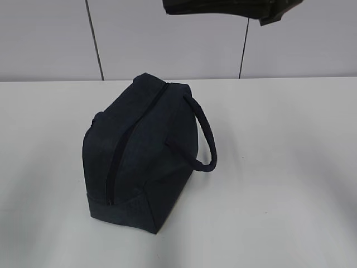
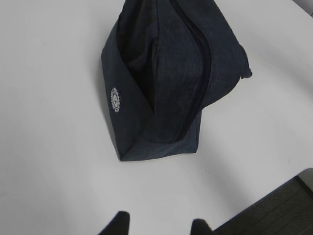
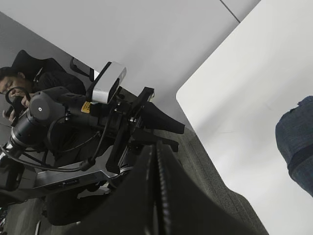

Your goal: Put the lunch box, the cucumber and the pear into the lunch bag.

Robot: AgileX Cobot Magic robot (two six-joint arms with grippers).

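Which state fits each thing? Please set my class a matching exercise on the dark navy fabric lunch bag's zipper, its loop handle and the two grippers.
Things:
1. top zipper of the dark navy boxy fabric lunch bag
2. navy loop handle
3. left gripper
4. right gripper

States:
a. fingers pressed together
b. closed
c. fingers apart, nothing between them
d. arches out from the bag over the white table

Pairs: 1-b, 2-d, 3-c, 4-a

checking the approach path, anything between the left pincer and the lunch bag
Nothing: in the left wrist view only bare white table lies between the left pincer and the lunch bag.
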